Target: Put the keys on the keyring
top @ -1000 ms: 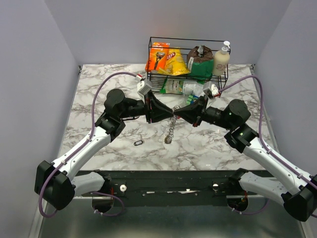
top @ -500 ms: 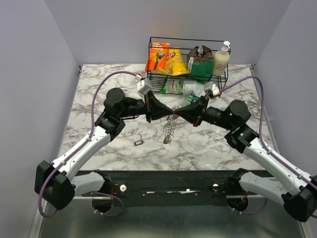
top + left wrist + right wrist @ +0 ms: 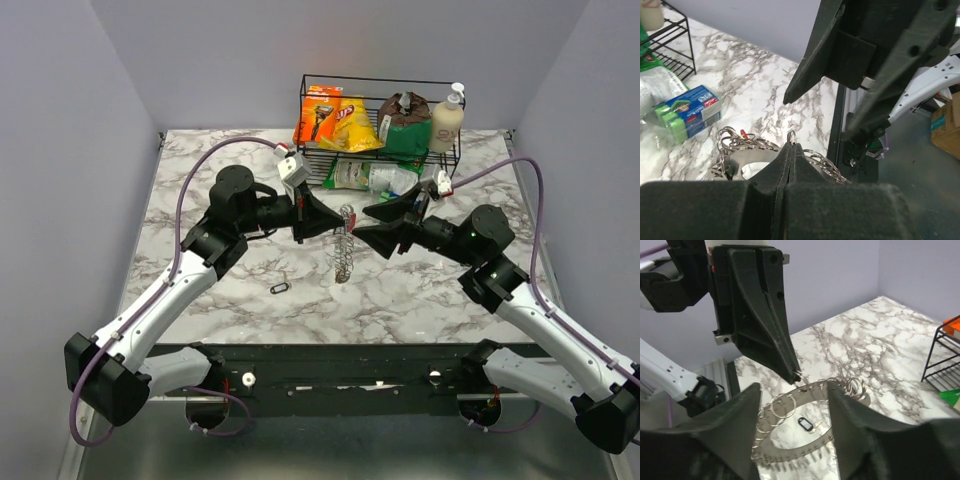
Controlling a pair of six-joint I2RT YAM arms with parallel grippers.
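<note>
The keyring (image 3: 343,250), a silver chain of linked rings, hangs from my left gripper (image 3: 338,219) with its lower end well above the marble table (image 3: 200,200). In the left wrist view the left gripper (image 3: 791,145) is shut, pinching one small ring at its tips. The rest of the keyring (image 3: 747,144), with its small red tag, loops below. My right gripper (image 3: 361,222) stands open just right of the chain, holding nothing. Its fingers (image 3: 855,410) flank the keyring (image 3: 810,389) without touching it. One small dark key (image 3: 279,288) lies on the table, also visible as the dark key (image 3: 805,423) under the ring.
A black wire basket (image 3: 305,110) at the back holds snack bags and a bottle. Plastic packets (image 3: 368,177) lie just in front of it, including a blue and green pack (image 3: 687,107). The basket's frame (image 3: 940,352) shows at the right of the right wrist view.
My right gripper has opened, let go of the keyring and drawn back slightly to the right. My left gripper has shut on a ring and now carries the chain alone, slightly farther back.
</note>
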